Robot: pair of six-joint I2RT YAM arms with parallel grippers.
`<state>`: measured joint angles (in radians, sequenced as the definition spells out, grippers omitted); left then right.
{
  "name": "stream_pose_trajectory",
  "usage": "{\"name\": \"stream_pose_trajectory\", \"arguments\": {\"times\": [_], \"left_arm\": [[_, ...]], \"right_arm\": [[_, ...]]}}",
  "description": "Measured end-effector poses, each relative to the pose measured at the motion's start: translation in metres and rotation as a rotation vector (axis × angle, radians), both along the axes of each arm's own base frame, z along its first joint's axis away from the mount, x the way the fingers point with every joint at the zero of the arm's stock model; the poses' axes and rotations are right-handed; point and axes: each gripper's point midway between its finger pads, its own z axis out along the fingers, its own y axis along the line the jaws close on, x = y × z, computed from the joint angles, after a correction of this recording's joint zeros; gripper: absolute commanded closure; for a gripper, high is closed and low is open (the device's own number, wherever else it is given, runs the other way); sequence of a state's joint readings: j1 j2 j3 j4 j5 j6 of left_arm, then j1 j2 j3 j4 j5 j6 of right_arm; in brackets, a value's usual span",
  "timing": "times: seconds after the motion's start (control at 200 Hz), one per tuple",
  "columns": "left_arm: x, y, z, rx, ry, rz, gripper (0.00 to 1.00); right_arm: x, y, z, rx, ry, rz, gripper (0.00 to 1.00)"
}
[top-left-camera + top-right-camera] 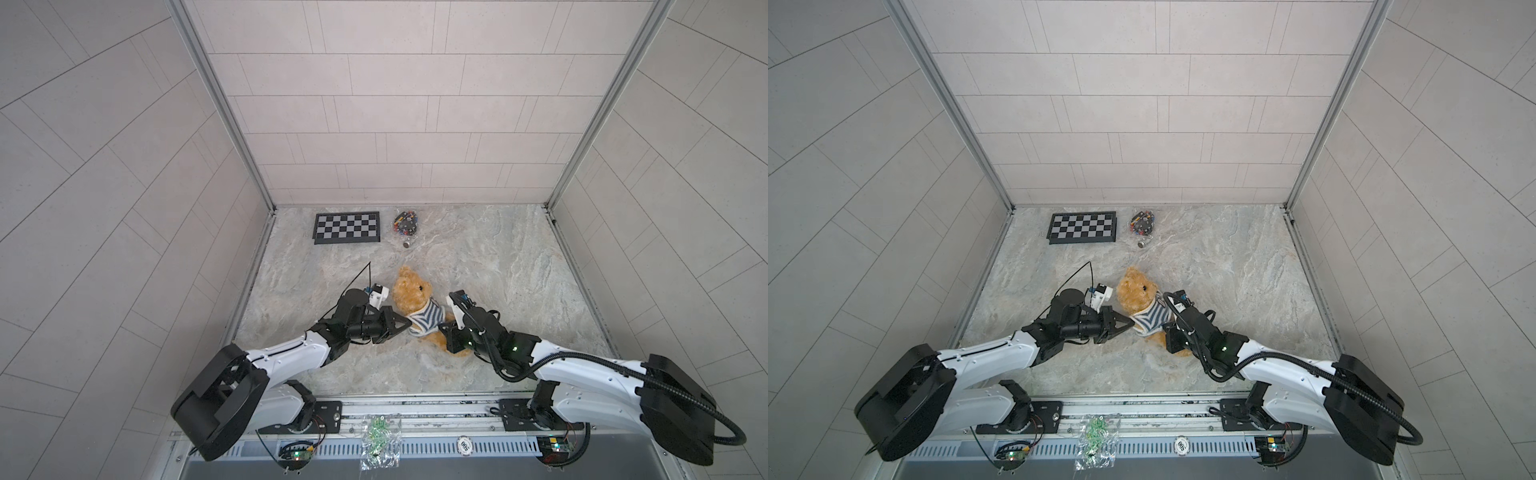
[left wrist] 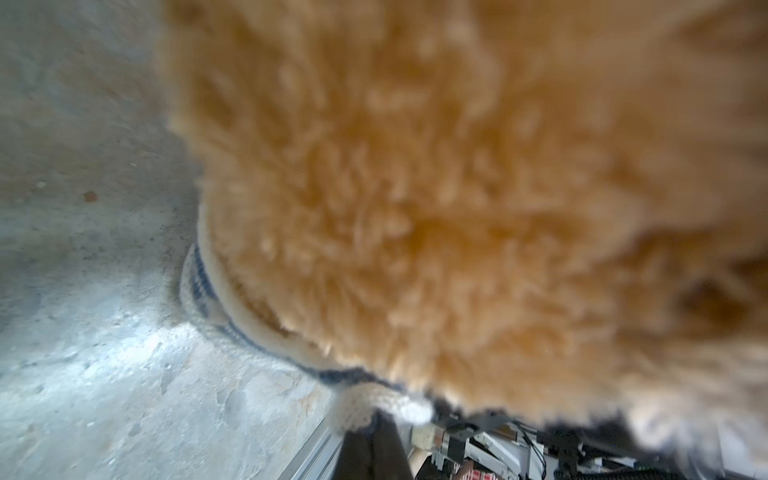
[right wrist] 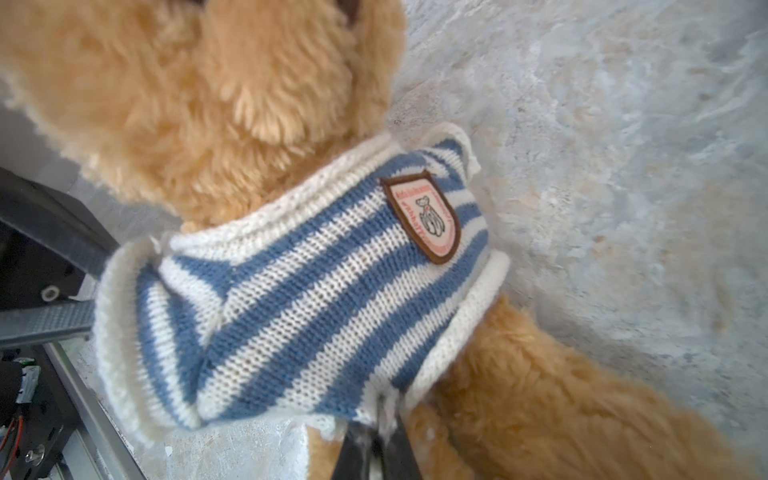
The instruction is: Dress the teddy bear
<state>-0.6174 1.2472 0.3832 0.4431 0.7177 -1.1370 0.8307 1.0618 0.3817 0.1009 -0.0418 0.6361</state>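
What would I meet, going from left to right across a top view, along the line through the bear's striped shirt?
left gripper → striped shirt → right gripper

Top views: high above near edge, facing steeply down, sharing whole grey marbled desk (image 1: 498, 270). Wrist cams: v. close, both on fluffy golden-brown teddy bear (image 3: 166, 104) in blue-white striped knit shirt (image 3: 291, 270).

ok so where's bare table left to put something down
Widest bare patch: right half of the table, from the parts bag to the right wall. Also the near strip between the teddy bear and the front rail. Crowded: centre, where left gripper and right gripper pinch the striped shirt.
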Motion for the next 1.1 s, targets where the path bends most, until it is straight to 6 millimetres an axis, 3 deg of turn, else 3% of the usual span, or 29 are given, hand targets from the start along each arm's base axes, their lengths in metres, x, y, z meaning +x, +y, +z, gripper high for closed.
{"name": "stream_pose_trajectory", "arguments": {"times": [0.12,0.3,0.395,0.626,0.971,1.101], "left_arm": [[0.006,0.002,0.007,0.010,-0.036,-0.034,1.00],[0.006,0.002,0.010,0.030,-0.058,-0.069,1.00],[0.003,0.003,0.009,0.056,-0.063,-0.075,0.85],[-0.008,-0.002,0.013,0.135,-0.096,-0.068,0.73],[-0.026,-0.018,0.043,0.241,-0.235,-0.062,0.90],[-0.029,-0.028,0.040,0.279,-0.255,-0.067,0.90]], "right_arm": [[0.002,-0.012,0.003,0.011,-0.011,-0.018,1.00],[-0.001,-0.013,0.009,0.017,-0.029,0.012,1.00],[-0.003,-0.011,0.009,0.017,-0.028,0.026,1.00],[-0.007,-0.011,0.001,-0.023,-0.009,0.034,1.00],[-0.009,-0.006,0.002,-0.024,-0.022,0.047,1.00],[-0.010,-0.004,0.004,-0.018,-0.028,0.053,1.00]]}}
